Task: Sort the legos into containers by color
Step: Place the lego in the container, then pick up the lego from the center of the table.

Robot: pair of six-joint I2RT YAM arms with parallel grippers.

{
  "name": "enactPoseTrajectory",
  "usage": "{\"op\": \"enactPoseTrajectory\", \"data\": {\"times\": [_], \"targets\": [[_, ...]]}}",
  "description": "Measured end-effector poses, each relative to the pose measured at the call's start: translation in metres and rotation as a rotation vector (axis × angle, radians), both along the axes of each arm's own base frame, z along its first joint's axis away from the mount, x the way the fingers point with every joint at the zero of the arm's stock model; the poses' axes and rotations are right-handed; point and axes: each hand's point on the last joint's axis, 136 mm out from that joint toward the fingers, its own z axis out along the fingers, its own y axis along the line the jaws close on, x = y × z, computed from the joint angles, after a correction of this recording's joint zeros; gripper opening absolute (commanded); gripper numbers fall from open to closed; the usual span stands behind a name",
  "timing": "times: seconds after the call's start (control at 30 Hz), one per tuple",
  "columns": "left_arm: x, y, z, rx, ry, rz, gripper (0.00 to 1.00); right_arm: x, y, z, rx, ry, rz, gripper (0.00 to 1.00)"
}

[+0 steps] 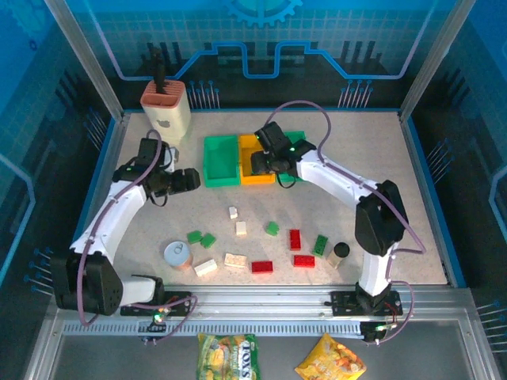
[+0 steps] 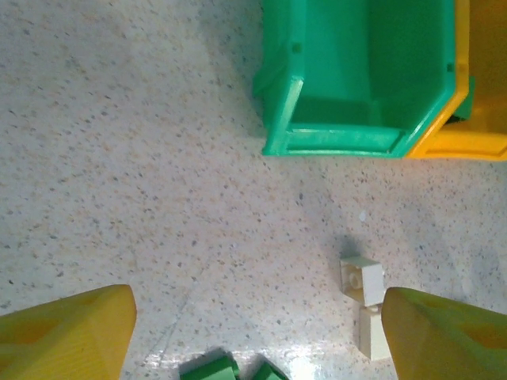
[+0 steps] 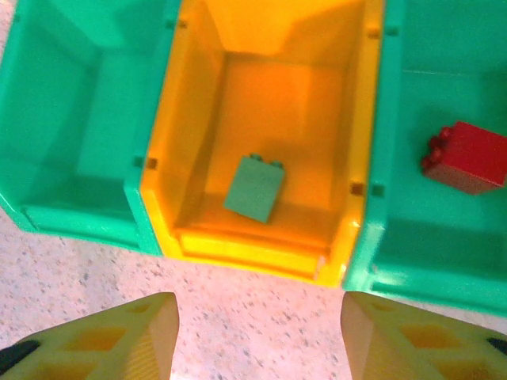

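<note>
Left claw (image 2: 257, 336) open over the bench (image 2: 142, 158); right claw (image 3: 257, 321) open, empty, facing yellow bin (image 3: 360, 119) containing a green brick (image 3: 255, 188).

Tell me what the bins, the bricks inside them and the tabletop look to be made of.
Green bin and yellow bin: likely moulded plastic, smooth and slightly glossy, with soft highlights on thin walls. Red brick and green brick: hard plastic with moulded-in studs, semi-matte. Tabletop: speckled and stone-like, possibly laminate; the glare suggests a smooth finish.
</note>
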Motion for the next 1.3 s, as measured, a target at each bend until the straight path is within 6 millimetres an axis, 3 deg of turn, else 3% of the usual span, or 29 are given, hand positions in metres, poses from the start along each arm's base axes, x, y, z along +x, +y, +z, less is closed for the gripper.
{"op": "enactPoseTrajectory", "data": {"times": [0.33,0.6,0.87,1.3], "targets": [[-0.004,-0.068,-0.031,0.048,0.121,-0.060,0.73,-0.036,-0.056,-0.006,-0.022,0.035,-0.080,0.57],[-0.011,-0.106,-0.063,0.099,0.199,-0.052,0.71,-0.051,-0.080,-0.002,-0.024,0.026,-0.113,0.57],[-0.010,-0.127,-0.086,0.122,0.241,-0.038,0.69,-0.058,-0.094,0.001,-0.033,0.022,-0.137,0.57],[-0.012,-0.137,-0.129,0.138,0.325,-0.036,0.51,-0.066,-0.106,-0.004,-0.042,0.034,-0.159,0.57]]}}
